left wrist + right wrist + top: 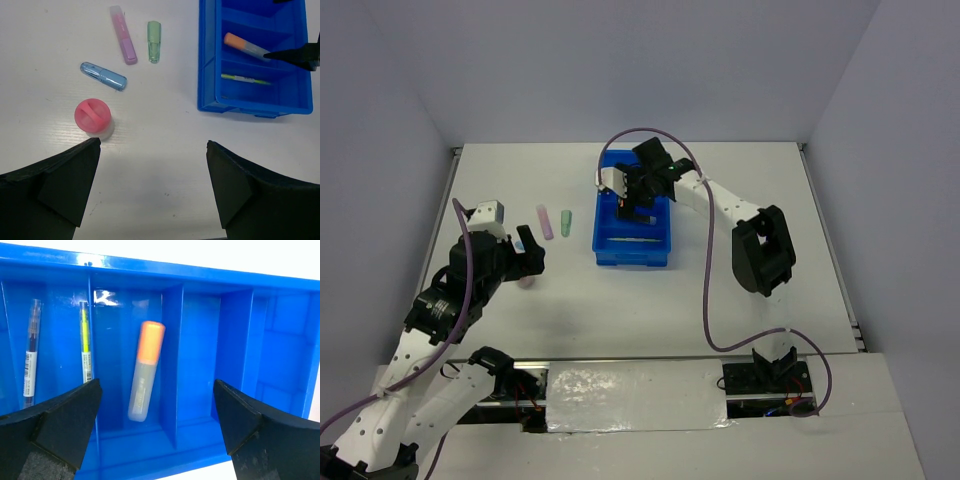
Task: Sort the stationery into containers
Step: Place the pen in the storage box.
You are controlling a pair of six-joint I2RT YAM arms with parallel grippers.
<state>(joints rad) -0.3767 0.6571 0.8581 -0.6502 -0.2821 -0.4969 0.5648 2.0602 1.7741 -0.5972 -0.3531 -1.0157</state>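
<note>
Looking from above, we find the left gripper spread wide and empty, left of the blue tray and beside the pink-capped piece; the right gripper hangs over the tray. Left wrist: that piece stands upright, just ahead of the open jaws, off-centre. Right wrist: jaws gape empty above the orange-grey marker, lying crosswise inside the tray.

Overhead cam, close wrist cams, tray shared
</note>
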